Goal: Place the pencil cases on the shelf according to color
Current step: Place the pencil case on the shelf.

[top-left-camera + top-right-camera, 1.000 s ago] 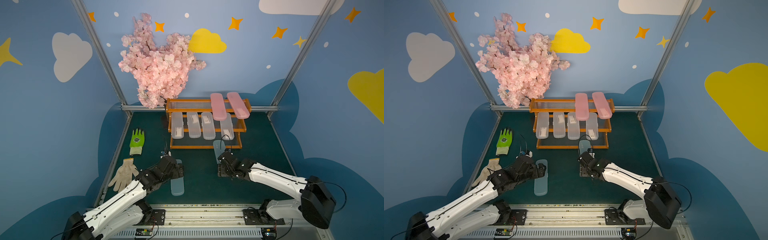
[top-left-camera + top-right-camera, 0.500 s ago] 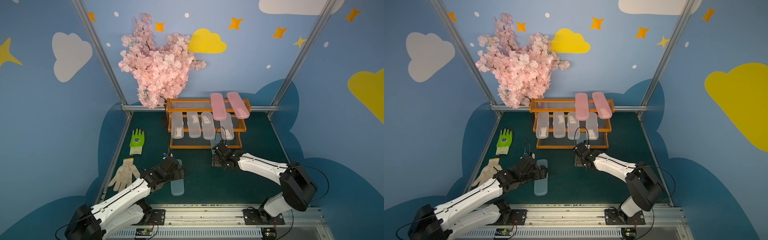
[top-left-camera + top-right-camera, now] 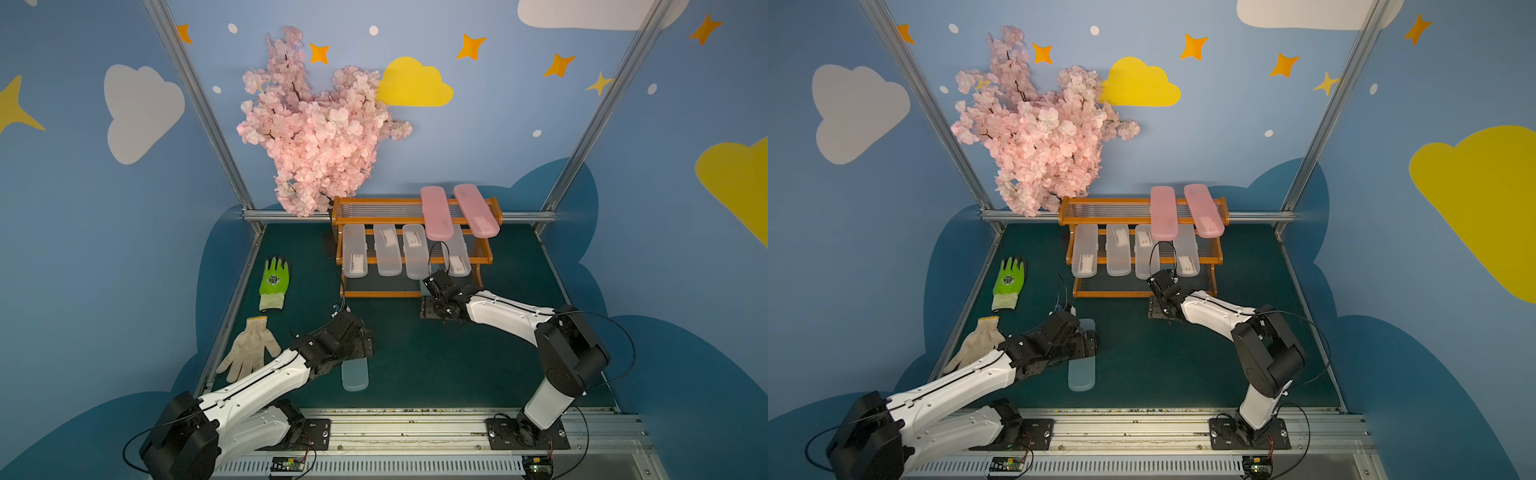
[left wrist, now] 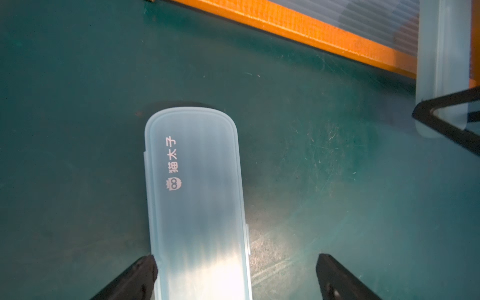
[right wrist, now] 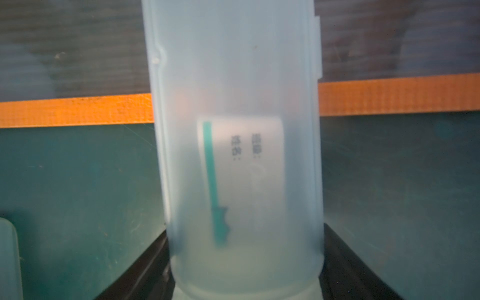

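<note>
two blue cases unshelved. right hand [image 5: 245, 246] clamped on labelled blue case [image 5: 239, 155], long axis front-to-back, far end over the shelf [image 5: 389, 93] bottom rail; next, likely: slide it in, let go. left hand [image 4: 235, 259] apart over logo blue case [image 4: 197, 194], flat on bench [image 4: 78, 130], pointing shelfward.

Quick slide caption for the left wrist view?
Left gripper's open fingers straddle a pale blue pencil case on the mat, shelf beyond.
</note>
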Tool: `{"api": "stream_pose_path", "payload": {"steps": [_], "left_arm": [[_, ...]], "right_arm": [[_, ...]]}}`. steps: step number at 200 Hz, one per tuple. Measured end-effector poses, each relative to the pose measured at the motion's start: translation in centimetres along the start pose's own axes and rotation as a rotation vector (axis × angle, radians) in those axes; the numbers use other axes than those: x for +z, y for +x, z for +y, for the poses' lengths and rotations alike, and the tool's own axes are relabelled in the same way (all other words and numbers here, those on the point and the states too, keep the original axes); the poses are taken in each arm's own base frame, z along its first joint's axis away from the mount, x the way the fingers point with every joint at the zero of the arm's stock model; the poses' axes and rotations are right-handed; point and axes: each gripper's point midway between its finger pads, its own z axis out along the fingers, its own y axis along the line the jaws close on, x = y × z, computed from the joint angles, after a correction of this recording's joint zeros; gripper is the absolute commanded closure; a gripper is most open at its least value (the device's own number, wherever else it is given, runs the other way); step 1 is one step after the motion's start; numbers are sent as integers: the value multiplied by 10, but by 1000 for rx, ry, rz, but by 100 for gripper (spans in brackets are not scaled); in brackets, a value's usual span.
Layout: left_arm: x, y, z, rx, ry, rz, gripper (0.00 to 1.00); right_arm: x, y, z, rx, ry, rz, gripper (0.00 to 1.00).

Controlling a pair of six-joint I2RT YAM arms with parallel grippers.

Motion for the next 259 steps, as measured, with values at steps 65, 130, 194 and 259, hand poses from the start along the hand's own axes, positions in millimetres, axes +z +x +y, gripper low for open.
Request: {"api": "stream_pose_path", "payload": {"steps": [65,130,194,259], "left_arm": [[11,4,-1,15,-8,28,0],[13,7,-1,19,-3,39,0],[2,6,0,14,19,16,0],[-9,11,8,6,22,7,0]], "right_arm": [[10,-5,4,-5,3,11,41],[14,-9,16,-29,-12,36,10],[2,8,22,-44,5,73,6],[-40,20,18,-22,-12,42,10]]}}
